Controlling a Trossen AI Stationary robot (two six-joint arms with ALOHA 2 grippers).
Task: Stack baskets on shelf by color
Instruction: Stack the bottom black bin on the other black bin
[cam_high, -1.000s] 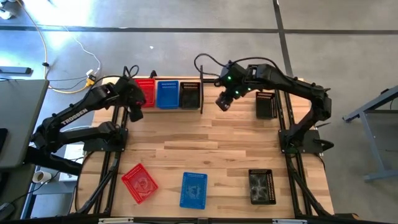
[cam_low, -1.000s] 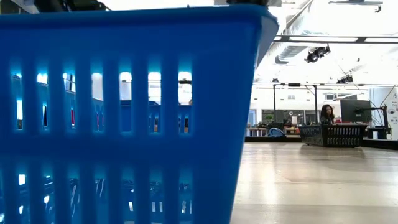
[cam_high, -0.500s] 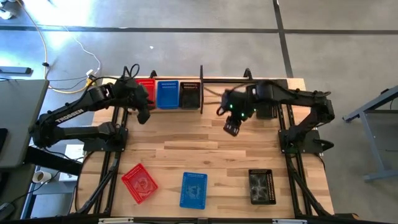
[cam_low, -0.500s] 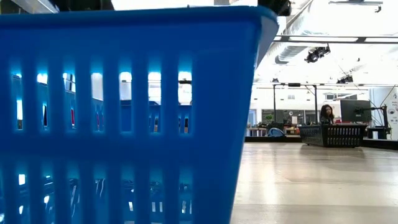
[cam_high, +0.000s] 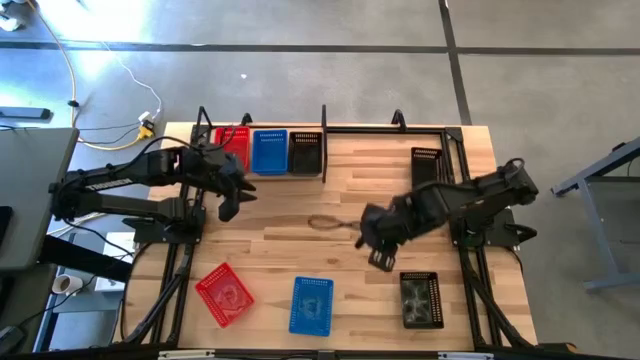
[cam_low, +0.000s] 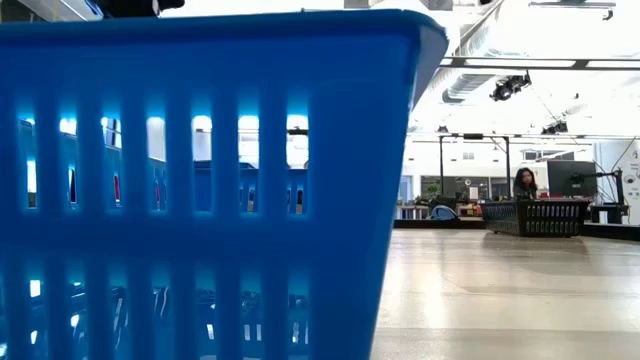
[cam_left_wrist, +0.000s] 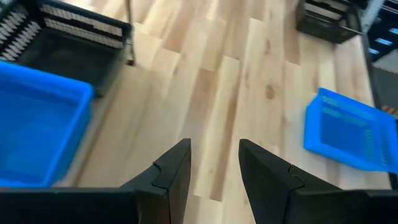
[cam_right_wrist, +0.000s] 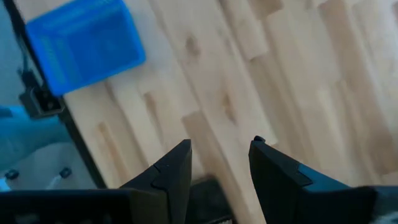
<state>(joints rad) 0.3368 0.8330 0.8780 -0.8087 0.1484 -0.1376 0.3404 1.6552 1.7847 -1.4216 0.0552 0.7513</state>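
On the shelf (cam_high: 368, 145) at the table's far edge, a red basket (cam_high: 234, 147), a blue basket (cam_high: 268, 150) and a black basket (cam_high: 305, 152) stand side by side left of the upright divider. Another black basket (cam_high: 427, 165) stands at the shelf's right end. Near the front edge lie a red basket (cam_high: 224, 293), a blue basket (cam_high: 311, 305) and a black basket (cam_high: 420, 298). My left gripper (cam_high: 232, 203) hovers open in front of the shelf's left part. My right gripper (cam_high: 380, 257) hangs open over the table, just far-left of the near black basket.
The near blue basket's wall (cam_low: 200, 180) fills most of the low view. A black basket (cam_low: 537, 217) and a person (cam_low: 525, 183) show farther off. Bare wooden tabletop (cam_high: 300, 215) lies between the shelf and the near row. Arm bases stand at both table sides.
My right gripper has swung from the shelf's divider toward the table's near edge and come closer to the near black basket. My left gripper has drawn back from the red basket on the shelf toward the table's middle, turning as it went. No basket has moved.
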